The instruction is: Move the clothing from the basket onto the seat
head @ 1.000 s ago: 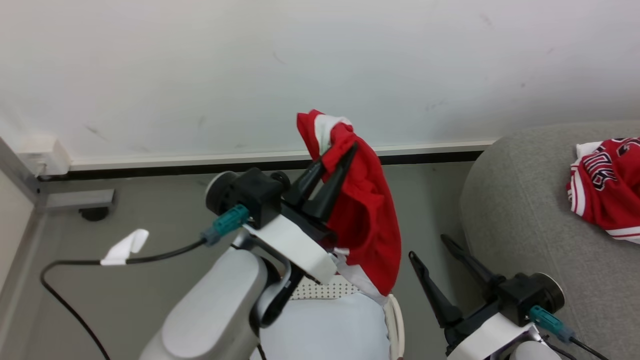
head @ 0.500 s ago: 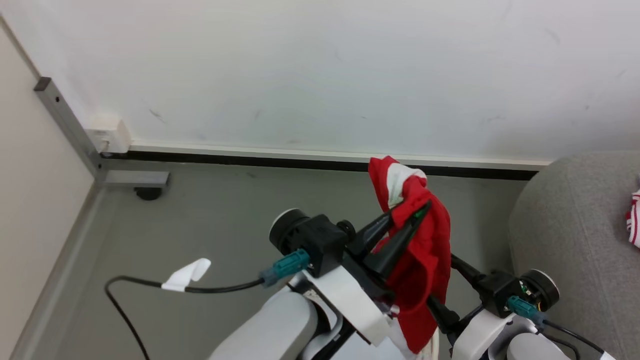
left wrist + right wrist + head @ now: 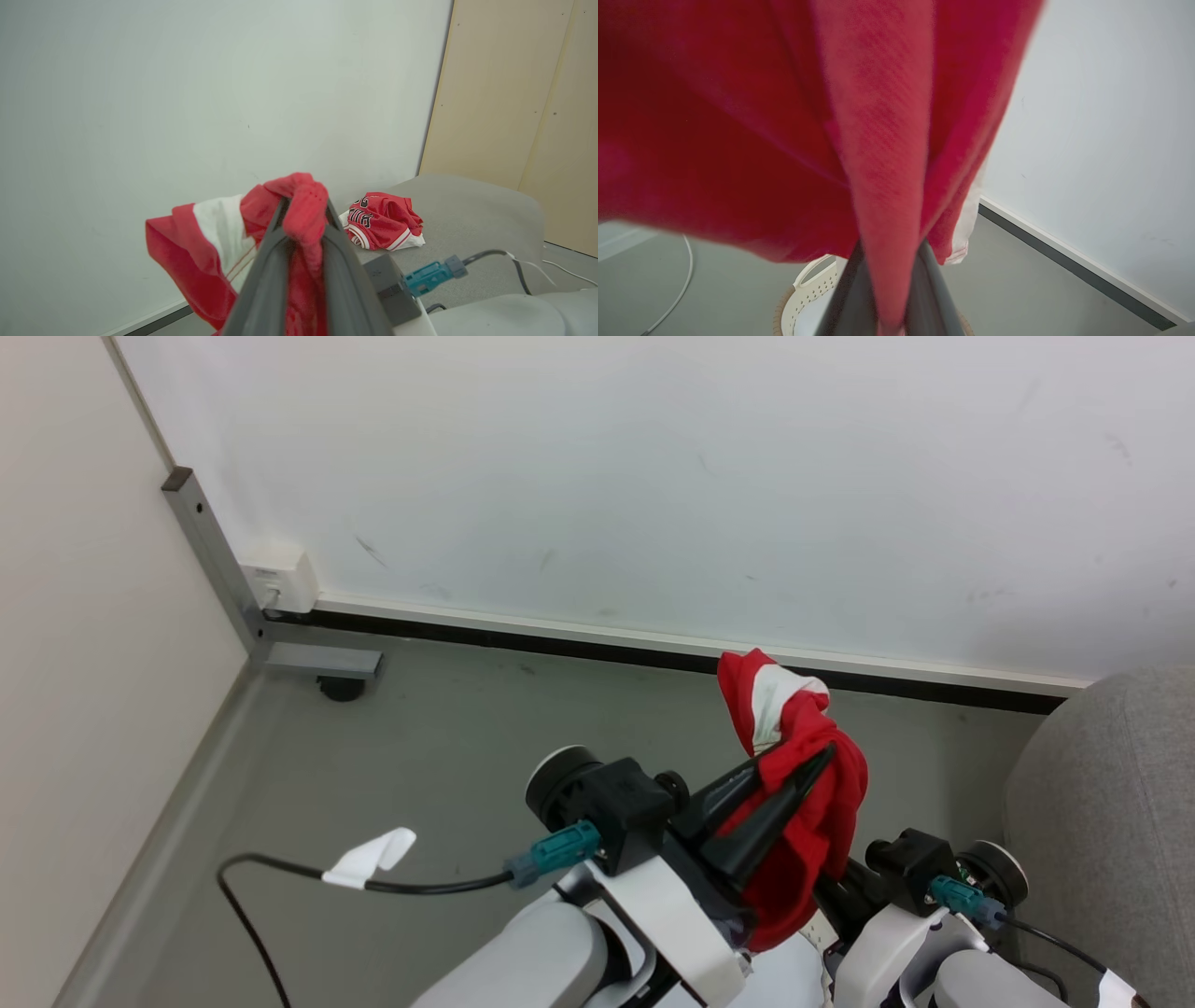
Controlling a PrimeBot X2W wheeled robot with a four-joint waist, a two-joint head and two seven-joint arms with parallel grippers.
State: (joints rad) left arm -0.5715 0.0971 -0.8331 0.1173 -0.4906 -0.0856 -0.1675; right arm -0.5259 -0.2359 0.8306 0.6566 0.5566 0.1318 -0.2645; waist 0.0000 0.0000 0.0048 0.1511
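My left gripper point(image 3: 798, 756) is shut on a bunched red garment with a white stripe point(image 3: 812, 821), held up in the air above the floor. In the left wrist view the fabric point(image 3: 210, 247) spills over the left gripper point(image 3: 306, 205). My right gripper point(image 3: 889, 247) is shut on a hanging fold of the same red clothing point(image 3: 878, 140); its black wrist block point(image 3: 910, 873) shows just right of the cloth. Another red garment with numerals point(image 3: 383, 224) lies on the grey seat point(image 3: 472, 219). The cream perforated basket point(image 3: 801, 294) stands on the floor below.
A black cable with a white tag point(image 3: 369, 859) hangs above the grey floor at left. A metal post and its foot point(image 3: 317, 658) stand in the corner by a white wall box point(image 3: 278, 577). The seat's edge point(image 3: 1111, 803) is at far right.
The head camera has swung left, so the seat slid towards the right edge. My right gripper moved to the hanging garment and shut on it. The left gripper keeps its hold.
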